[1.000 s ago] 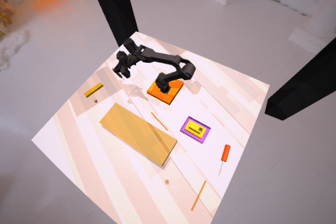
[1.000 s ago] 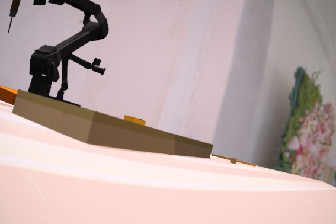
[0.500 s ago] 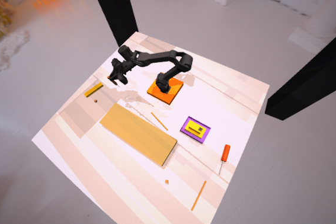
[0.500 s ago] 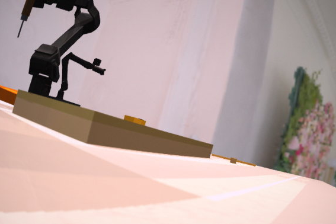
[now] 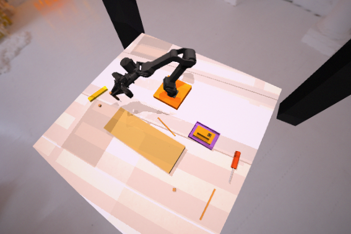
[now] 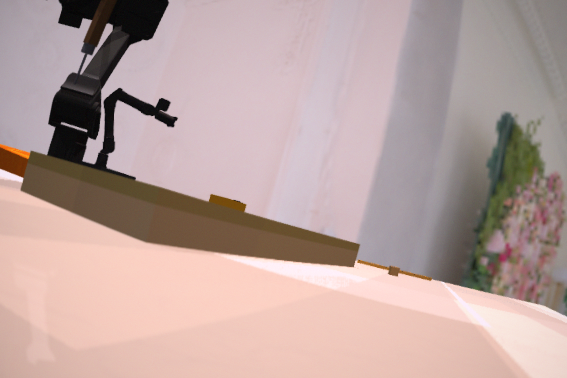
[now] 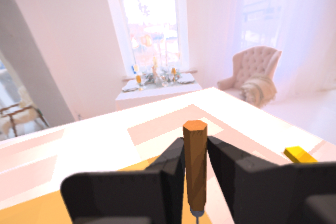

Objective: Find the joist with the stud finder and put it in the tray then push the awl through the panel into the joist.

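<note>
Gripper clamped on the awl.
Its fingers stand narrowly apart, pressing the brown handle from both sides, metal tip pointing down above the worktop.

Light is bright and soft. The window in the wrist view is blown out, washing that background into haze. The arm casts a pale shadow on the table. The top view's corners blur; edges look coarse.
</note>
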`<move>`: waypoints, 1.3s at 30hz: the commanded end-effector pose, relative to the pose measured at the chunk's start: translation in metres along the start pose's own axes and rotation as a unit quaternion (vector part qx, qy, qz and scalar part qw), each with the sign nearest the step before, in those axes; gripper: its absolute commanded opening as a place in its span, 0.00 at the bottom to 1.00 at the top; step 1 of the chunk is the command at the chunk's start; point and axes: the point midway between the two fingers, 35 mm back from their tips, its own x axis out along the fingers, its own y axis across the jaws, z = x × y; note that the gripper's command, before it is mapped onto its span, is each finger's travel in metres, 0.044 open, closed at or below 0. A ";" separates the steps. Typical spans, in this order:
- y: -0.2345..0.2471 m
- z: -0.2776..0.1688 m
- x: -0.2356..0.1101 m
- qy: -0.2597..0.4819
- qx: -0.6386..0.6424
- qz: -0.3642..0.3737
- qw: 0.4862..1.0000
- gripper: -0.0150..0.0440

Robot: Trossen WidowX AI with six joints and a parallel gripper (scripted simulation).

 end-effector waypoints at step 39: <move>0.130 -0.018 0.044 -0.074 -0.034 0.184 0.979 0.25</move>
